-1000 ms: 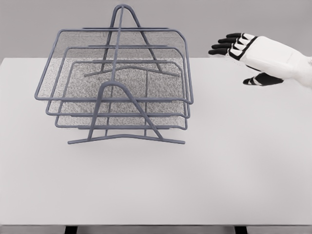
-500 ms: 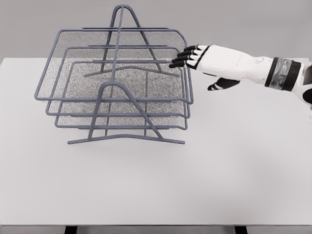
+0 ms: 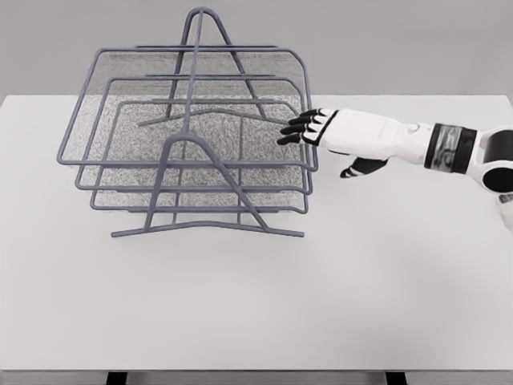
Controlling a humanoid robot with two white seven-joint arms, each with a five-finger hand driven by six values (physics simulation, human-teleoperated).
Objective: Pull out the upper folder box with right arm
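Observation:
A grey wire rack (image 3: 192, 144) with three stacked mesh trays stands on the white table's (image 3: 361, 281) left half. The upper tray (image 3: 192, 104) has its right rim about level with the rims of the trays below. My right hand (image 3: 309, 132), white with black fingers (image 3: 293, 128), reaches in from the right. Its fingers are spread and extended, with the tips over the right rim of the upper tray; whether they touch it cannot be told. The thumb (image 3: 357, 168) hangs below, apart from the rack. The hand holds nothing. The left arm is out of view.
The rack's triangular end frames (image 3: 208, 188) stand at the front and back of the trays. The table's front edge (image 3: 256, 370) runs along the bottom of the view.
My right hand has travelled left and downward from the far right, and its fingertips have come to the right rim of the upper tray. The rack has not moved.

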